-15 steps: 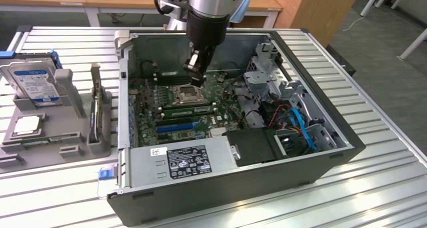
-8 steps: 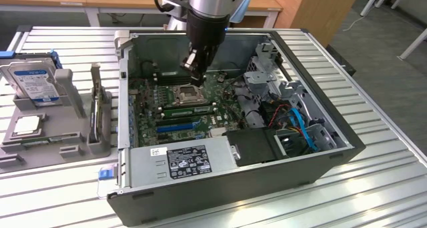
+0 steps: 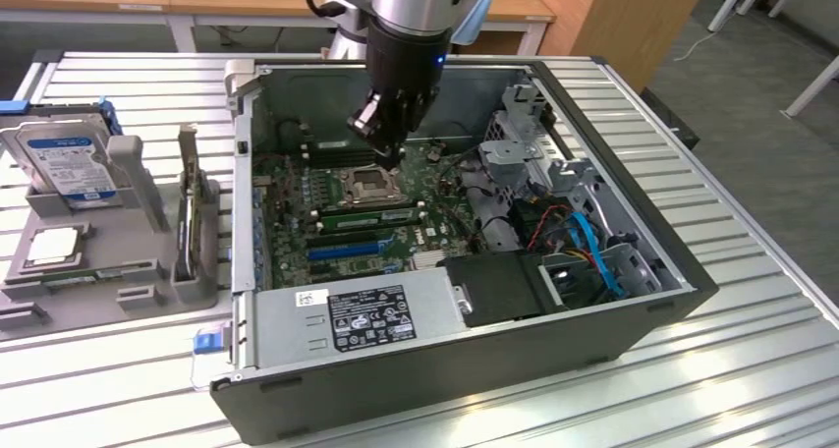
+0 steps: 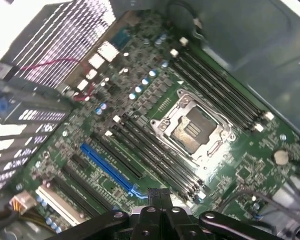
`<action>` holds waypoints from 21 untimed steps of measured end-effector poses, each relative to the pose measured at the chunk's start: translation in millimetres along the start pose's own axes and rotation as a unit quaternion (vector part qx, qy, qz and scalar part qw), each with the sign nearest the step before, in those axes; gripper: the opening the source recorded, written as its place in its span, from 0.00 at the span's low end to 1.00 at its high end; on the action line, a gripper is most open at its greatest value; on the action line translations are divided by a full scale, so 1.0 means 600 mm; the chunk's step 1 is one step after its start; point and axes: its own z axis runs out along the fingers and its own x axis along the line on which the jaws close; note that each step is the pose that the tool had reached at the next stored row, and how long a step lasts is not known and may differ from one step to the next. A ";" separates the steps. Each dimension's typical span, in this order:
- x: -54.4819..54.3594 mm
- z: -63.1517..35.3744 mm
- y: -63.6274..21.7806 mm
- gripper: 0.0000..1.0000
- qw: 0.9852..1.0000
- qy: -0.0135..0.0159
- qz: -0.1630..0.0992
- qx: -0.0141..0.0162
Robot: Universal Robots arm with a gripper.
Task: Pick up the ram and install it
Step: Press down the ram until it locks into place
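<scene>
My gripper [image 3: 385, 145] hangs inside the open computer case [image 3: 655, 271], well above the motherboard [image 3: 439, 234] and over the area of the CPU socket [image 3: 367, 183]. In the wrist view its fingertips [image 4: 152, 193] are pressed together with nothing between them, over the black memory slots [image 4: 160, 157] beside the socket [image 4: 192, 129]. A long light-green strip with dark patches [image 3: 373, 215] runs along the slots in front of the socket. It looks like the ram standing in a slot, but I cannot tell for sure. A second bank of slots [image 4: 217, 95] lies on the socket's other side.
A grey fixture [image 3: 125, 301] at the exterior view's left holds a hard drive [image 3: 66, 163], a square chip [image 3: 55, 247] and a thin board on edge [image 3: 188, 222]. The power supply [image 3: 361, 315], drive cage [image 3: 525, 143] and blue cables [image 3: 590, 242] crowd the case.
</scene>
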 end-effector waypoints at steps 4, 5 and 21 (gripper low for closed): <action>0.000 0.000 0.000 0.11 0.999 -0.001 0.036 -0.001; 0.000 0.000 0.000 0.11 0.999 -0.001 0.045 -0.001; 0.000 0.000 0.000 0.11 0.982 -0.005 0.189 -0.005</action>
